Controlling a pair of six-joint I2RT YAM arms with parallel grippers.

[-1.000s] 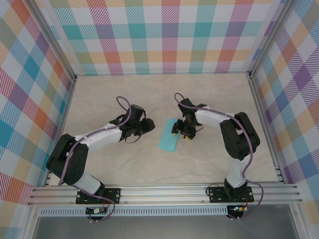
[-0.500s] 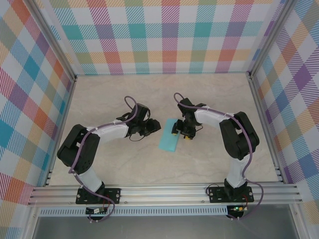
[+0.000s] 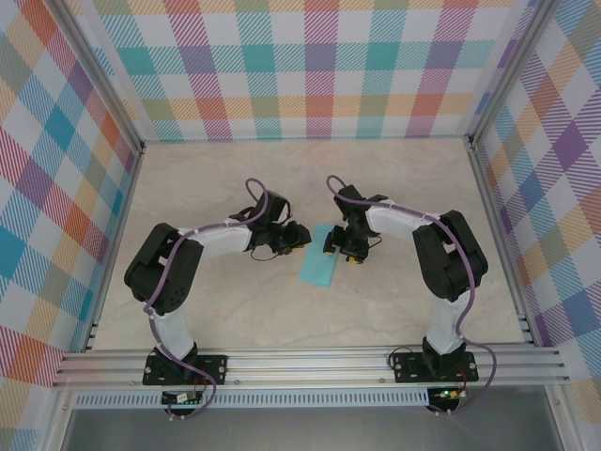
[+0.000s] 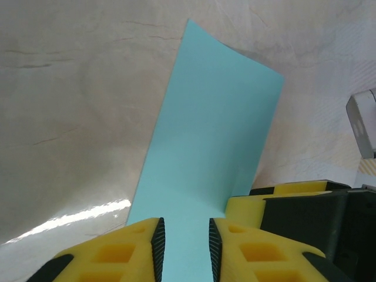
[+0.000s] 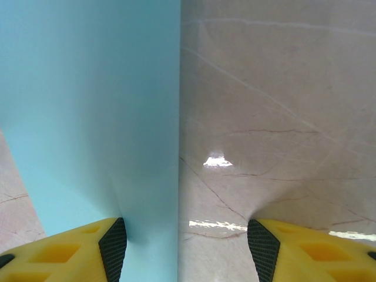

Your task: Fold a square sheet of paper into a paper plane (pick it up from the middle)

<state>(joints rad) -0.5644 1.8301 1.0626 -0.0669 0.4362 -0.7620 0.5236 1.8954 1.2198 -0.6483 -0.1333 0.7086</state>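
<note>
The turquoise sheet of paper (image 3: 318, 267) lies on the table as a narrow folded rectangle, between the two arms. My left gripper (image 3: 300, 236) is low at its upper left edge, open by a narrow gap, and the paper (image 4: 214, 123) shows flat between and beyond the fingertips (image 4: 184, 249). My right gripper (image 3: 339, 251) stands open wide at the sheet's upper right edge. Its left finger (image 5: 88, 247) rests on the paper (image 5: 94, 106) and its right finger (image 5: 305, 247) is over bare table. One yellow finger of the right gripper (image 4: 276, 200) touches the sheet's edge in the left wrist view.
The marble-look table (image 3: 235, 310) is ringed by plaid walls (image 3: 310, 66). An aluminium rail (image 3: 310, 362) runs along the near edge, where both arm bases sit. Bare tabletop lies behind and in front of the paper.
My left arm has swung right and reached in until its gripper sits at the paper's edge. The right arm and the paper have stayed put.
</note>
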